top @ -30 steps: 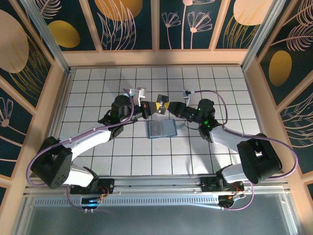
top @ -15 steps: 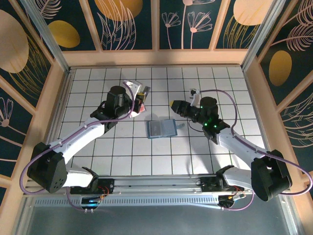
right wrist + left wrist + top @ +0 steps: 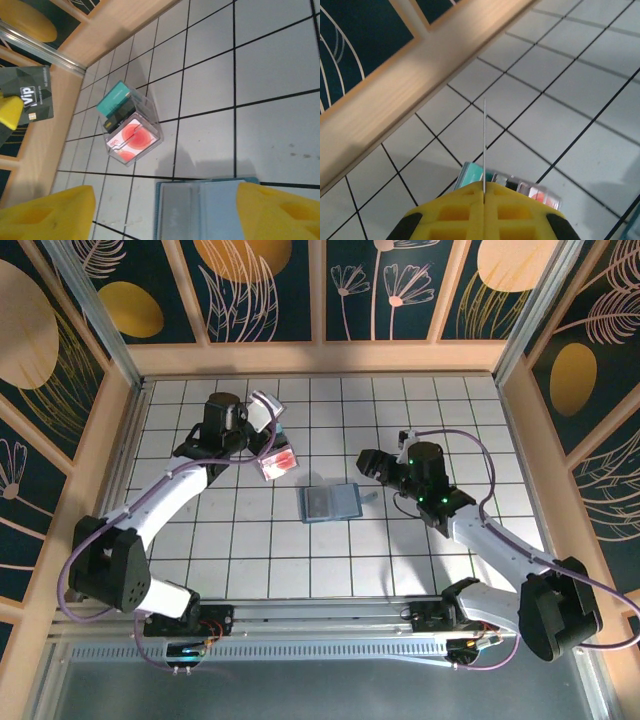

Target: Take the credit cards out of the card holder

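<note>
— Left gripper (image 3: pixel 484 192) is clamped on a black card (image 3: pixel 30 95), held edge up, so from its own wrist camera the card looks thin as a blade.

— Where's it headed?

— Into the clear box (image 3: pixel 280 461), I'd say. That sits at ten o'clock from the card holder (image 3: pixel 330 503). A teal card (image 3: pixel 117 97) and a red-pink card (image 3: pixel 135 137) lie in it, with a dark one between them.

— How would you do it well?

— Bring the card squarely over the box, tip it flatter, and go low. Only then part the fingers. Let go from high up and it may hit the rim and skate off.

— And the other arm?

— Right gripper (image 3: pixel 368 462) hangs at two o'clock from the holder, fingers wide apart, nothing in them. The holder lies open and flat mid-table, pale insides up. Whether a pocket has a card left in it, I can't tell.

— Would a dropped card matter?

— I think so. The white tiles (image 3: pixel 200 540) look smooth and glossy, and a thin card lying flat on them gives the fingers little to bite on.

— And round about?

— A wooden rail (image 3: pixel 395 95) fences the table. Beyond it, at nine, twelve and three o'clock, stand dark panels (image 3: pixel 260 290) painted with gold ovals and pale leaves.
</note>
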Available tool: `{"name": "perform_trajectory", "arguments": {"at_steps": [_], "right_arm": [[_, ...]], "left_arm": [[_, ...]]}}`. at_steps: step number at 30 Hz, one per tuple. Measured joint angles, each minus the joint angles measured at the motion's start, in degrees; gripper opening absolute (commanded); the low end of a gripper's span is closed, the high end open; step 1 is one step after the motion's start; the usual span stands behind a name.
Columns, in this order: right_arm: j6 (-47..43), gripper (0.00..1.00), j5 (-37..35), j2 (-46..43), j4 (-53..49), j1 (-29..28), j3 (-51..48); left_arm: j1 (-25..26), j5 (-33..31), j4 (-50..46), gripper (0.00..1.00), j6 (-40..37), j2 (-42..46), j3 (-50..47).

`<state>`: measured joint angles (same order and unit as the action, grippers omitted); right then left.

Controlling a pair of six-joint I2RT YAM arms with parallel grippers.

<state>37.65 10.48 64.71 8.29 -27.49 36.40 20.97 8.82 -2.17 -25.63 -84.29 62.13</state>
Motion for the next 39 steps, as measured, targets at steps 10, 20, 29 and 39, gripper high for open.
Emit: {"name": "perform_trajectory", "arguments": {"at_steps": [10, 20, 29, 39], "right_arm": [[0.6, 0.99, -3.5, -0.8, -3.4, 0.0, 1.0], [1.3, 0.99, -5.1, -0.7, -5.8, -0.1, 1.6], [1.7, 0.99, -6.0, 0.2, -6.3, -0.1, 1.9], [1.7, 0.99, -6.0, 1.1, -6.5, -0.1, 1.9]], "left_arm": [[-2.7, 3.1, -5.6, 0.00, -10.1, -8.0, 4.3], [-2.8, 4.7, -10.2, 0.00, -15.2, -14.7, 9.1], [-3.0, 4.6, -12.8, 0.00, -16.4, -17.9, 9.8], [-3.6, 4.2, -13.7, 0.00, -16.7, -19.8, 10.8]]}}
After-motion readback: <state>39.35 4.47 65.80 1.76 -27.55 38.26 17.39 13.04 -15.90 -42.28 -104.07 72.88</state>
